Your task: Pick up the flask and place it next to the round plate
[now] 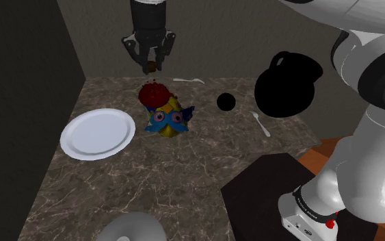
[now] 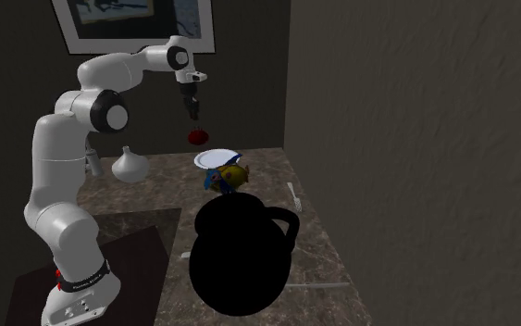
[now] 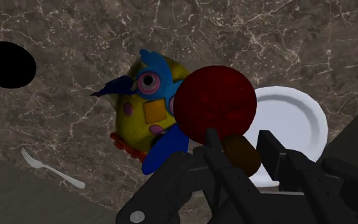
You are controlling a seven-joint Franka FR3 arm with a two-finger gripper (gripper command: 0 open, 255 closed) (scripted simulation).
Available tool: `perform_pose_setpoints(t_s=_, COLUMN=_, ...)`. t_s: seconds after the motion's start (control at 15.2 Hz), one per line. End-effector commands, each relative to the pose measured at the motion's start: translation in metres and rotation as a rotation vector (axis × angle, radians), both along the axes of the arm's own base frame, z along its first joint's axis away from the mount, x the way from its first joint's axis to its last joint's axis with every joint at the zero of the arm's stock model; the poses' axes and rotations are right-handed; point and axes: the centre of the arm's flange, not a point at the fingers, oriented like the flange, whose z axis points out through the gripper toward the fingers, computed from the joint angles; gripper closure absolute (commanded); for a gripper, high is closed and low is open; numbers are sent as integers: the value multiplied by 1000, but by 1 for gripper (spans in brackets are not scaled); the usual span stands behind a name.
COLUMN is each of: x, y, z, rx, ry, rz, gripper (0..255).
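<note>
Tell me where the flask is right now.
The dark red flask hangs by its neck from the gripper, in the air above the yellow-and-blue toy, to the shoulder view's right of the white round plate.

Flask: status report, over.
Hand shut on flask neck. Flask aloft over table. Toy bird below it, beside plate.
</note>
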Motion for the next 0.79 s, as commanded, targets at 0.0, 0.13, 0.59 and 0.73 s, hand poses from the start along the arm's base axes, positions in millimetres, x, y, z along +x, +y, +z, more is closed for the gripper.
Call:
perform_pose_setpoints(t_s=0.0, x=-6, y=25, z=1, rx=0, ry=0, rz=-2, gripper=255)
perform_pose_setpoints(t_s=0.13, x=-11, y=51, z=1, rx=0, ry=0, rz=-2, gripper=255)
perform_pose_setpoints(t_s=0.59, x=-12, y=54, z=-31, rx=0, ry=0, rz=-2, gripper=255)
perform_pose_setpoints(t_s=0.73, x=-12, y=54, z=-41, rx=0, ry=0, rz=-2, gripper=255)
